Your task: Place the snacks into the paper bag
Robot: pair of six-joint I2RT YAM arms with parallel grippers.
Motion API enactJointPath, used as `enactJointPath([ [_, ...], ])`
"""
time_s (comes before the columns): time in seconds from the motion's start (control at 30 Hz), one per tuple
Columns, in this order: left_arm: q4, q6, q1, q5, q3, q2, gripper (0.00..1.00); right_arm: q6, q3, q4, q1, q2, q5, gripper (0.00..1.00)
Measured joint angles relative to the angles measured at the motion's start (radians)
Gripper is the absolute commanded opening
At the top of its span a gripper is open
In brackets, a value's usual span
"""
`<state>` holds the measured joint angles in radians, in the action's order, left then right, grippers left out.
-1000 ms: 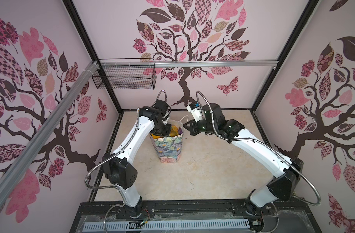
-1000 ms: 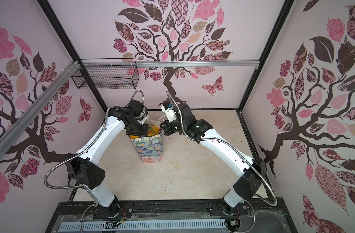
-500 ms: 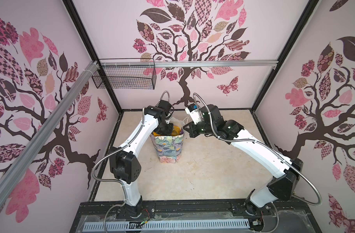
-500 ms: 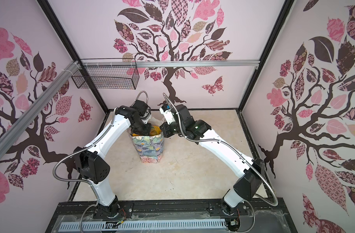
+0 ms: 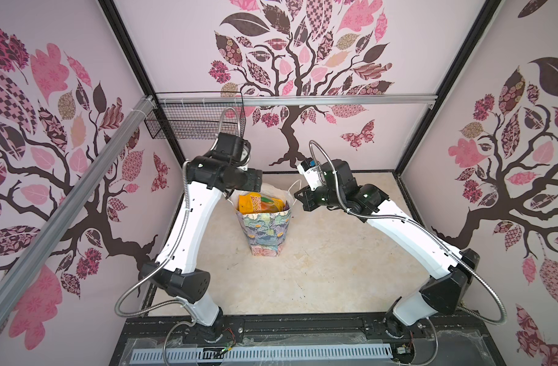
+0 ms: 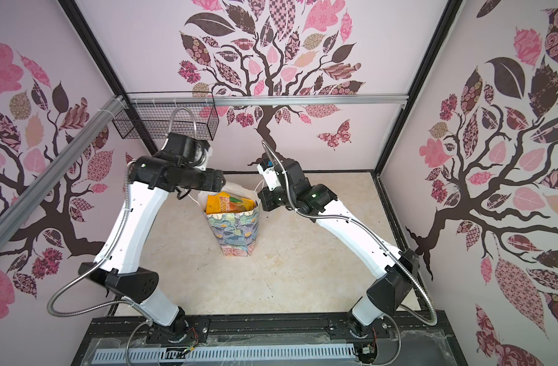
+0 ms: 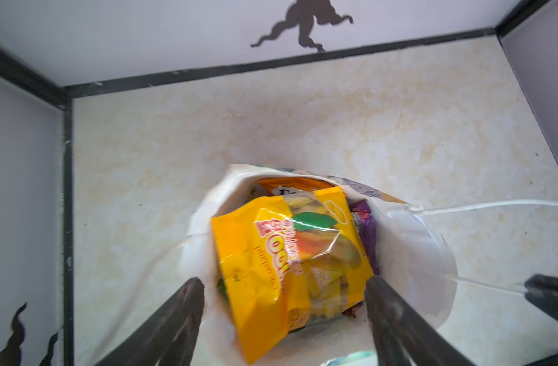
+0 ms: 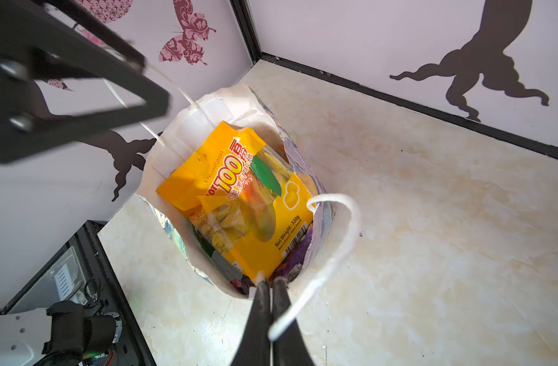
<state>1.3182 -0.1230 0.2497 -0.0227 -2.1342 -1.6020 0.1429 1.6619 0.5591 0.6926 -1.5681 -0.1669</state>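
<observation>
In both top views the tall upright paper bag with a blue-green floral print [image 5: 266,236] stands on the cream marbled tabletop [image 5: 328,260] between the arms, and a glossy yellow plastic packet [image 5: 255,202] fills its mouth at about rim height; we see no packet lying outside the bag. The left arm [image 5: 195,221] reaches over the mouth from the left, and the right arm [image 5: 404,234] comes to the opposite rim. In the left wrist view the left tool [image 7: 283,282] is spread wide and touches nothing; the yellow packet [image 7: 271,253] lies directly below it, framed between its two fingers [image 7: 189,304], on top of an orange packet [image 7: 287,183] and a purple packet [image 7: 365,228]. In the right wrist view the right tool [image 8: 268,285] is closed just outside the bag's rim with the white cord handle [image 8: 354,221] pinched between its fingers. Here the yellow packet's long axis runs across the mouth, from the left arm's side toward the right tool. We judge the left arm the nearer: its tool hangs straight above the packet, so pushing it down or lifting clear both follow that vertical line.
</observation>
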Motion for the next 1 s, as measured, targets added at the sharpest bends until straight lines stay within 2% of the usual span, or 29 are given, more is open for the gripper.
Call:
enactJointPath([
  [0.07,-0.029,-0.008,-0.062,-0.013,0.033,0.071,0.9,-0.011,0.0,0.003,-0.001,0.003,0.014,0.0],
  [0.17,-0.071,-0.021,-0.1,-0.036,0.093,0.164,0.92,-0.025,-0.023,0.01,0.0,0.026,0.037,0.0],
  [0.4,-0.185,-0.062,-0.1,-0.159,0.271,0.28,0.94,-0.039,-0.133,0.044,-0.005,0.16,0.097,0.0],
  [0.63,-0.268,-0.106,-0.101,-0.202,0.466,0.332,0.94,-0.037,-0.236,0.049,-0.022,0.29,0.166,0.02],
  [0.67,-0.276,-0.111,-0.101,-0.205,0.489,0.338,0.94,-0.034,-0.247,0.046,-0.024,0.303,0.175,0.09],
  [0.73,-0.288,-0.12,-0.101,-0.212,0.529,0.351,0.94,-0.034,-0.266,0.04,-0.026,0.324,0.192,0.32],
  [0.8,-0.305,-0.138,-0.101,-0.22,0.566,0.367,0.96,-0.024,-0.264,0.023,-0.026,0.333,0.207,0.39],
  [0.9,-0.357,-0.162,-0.101,-0.256,0.648,0.411,0.98,-0.004,-0.262,-0.005,-0.026,0.346,0.226,0.59],
  [1.0,-0.422,-0.187,-0.101,-0.329,0.756,0.476,0.98,0.037,-0.263,-0.016,-0.026,0.369,0.286,0.69],
])
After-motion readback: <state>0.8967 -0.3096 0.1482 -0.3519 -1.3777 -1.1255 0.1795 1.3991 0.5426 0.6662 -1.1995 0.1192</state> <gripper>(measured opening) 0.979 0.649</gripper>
